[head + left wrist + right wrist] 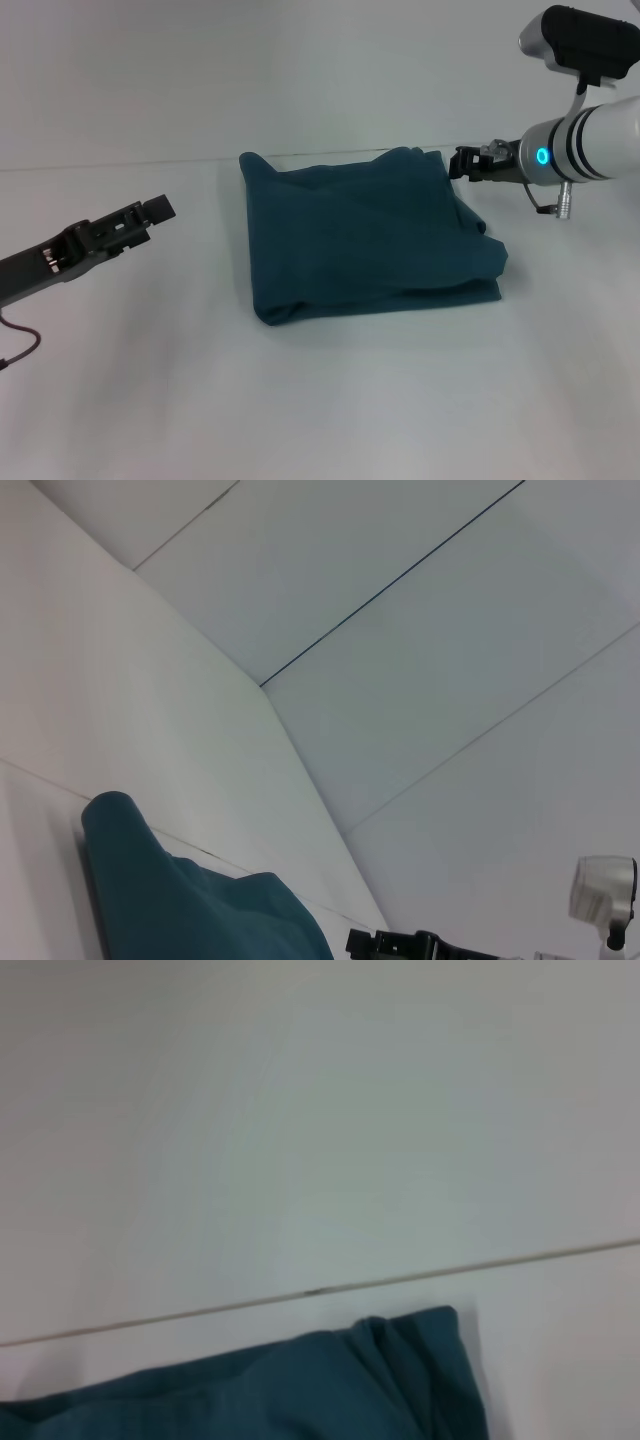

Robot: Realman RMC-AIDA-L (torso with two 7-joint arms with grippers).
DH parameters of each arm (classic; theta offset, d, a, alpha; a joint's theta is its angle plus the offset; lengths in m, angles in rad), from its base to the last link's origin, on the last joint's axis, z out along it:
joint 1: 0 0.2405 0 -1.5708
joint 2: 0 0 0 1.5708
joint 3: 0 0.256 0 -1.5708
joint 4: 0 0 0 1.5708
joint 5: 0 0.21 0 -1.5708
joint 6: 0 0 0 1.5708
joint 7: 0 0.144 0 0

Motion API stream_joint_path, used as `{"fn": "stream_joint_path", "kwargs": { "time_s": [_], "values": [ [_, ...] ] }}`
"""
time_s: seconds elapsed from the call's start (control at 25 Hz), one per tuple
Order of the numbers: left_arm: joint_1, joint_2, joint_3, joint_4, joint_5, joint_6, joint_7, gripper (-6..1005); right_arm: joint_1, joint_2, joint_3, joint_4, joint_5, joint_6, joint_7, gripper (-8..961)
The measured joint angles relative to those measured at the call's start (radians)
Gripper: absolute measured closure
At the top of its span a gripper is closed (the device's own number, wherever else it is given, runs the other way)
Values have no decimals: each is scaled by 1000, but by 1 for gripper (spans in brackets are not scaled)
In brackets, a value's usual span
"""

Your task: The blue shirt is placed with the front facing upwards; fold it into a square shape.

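Note:
The blue shirt (365, 235) lies folded into a rough square in the middle of the white table (330, 400), with no lettering showing. Its near right corner bulges in loose layers. My left gripper (158, 208) hovers to the shirt's left, well apart from it. At the shirt's far right corner my right gripper (460, 163) sits level with the cloth edge, close beside it. The left wrist view catches a raised fold of the shirt (180, 905) and the right gripper (385, 944) beyond it. The right wrist view shows the shirt's far corner (400, 1380).
A seam in the tabletop runs just behind the shirt. Bare white tabletop surrounds the shirt on the near side and the left.

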Motion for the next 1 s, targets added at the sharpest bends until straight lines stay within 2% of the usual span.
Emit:
{"fn": "stream_joint_path", "kwargs": {
  "time_s": [0.24, 0.56, 0.76, 0.88, 1.0],
  "values": [
    [-15, -1, 2, -26, 0, -14, 13, 66, 0, 2, 1, 13, 6, 4, 0, 678],
    [-15, -1, 1, -27, 0, -17, 23, 66, -5, 9, 1, 2, 58, -53, -12, 677],
    [-17, -1, -2, -33, 0, -17, 33, 66, -6, 10, 1, 9, 62, -56, -11, 566],
    [-20, -1, -4, -38, 0, -19, 39, 67, -7, 12, 0, 11, 62, -51, -9, 428],
    [-26, -1, -2, -46, 0, -28, 42, 67, -8, 15, 0, 11, 62, -39, -4, 433]
  ]
}}
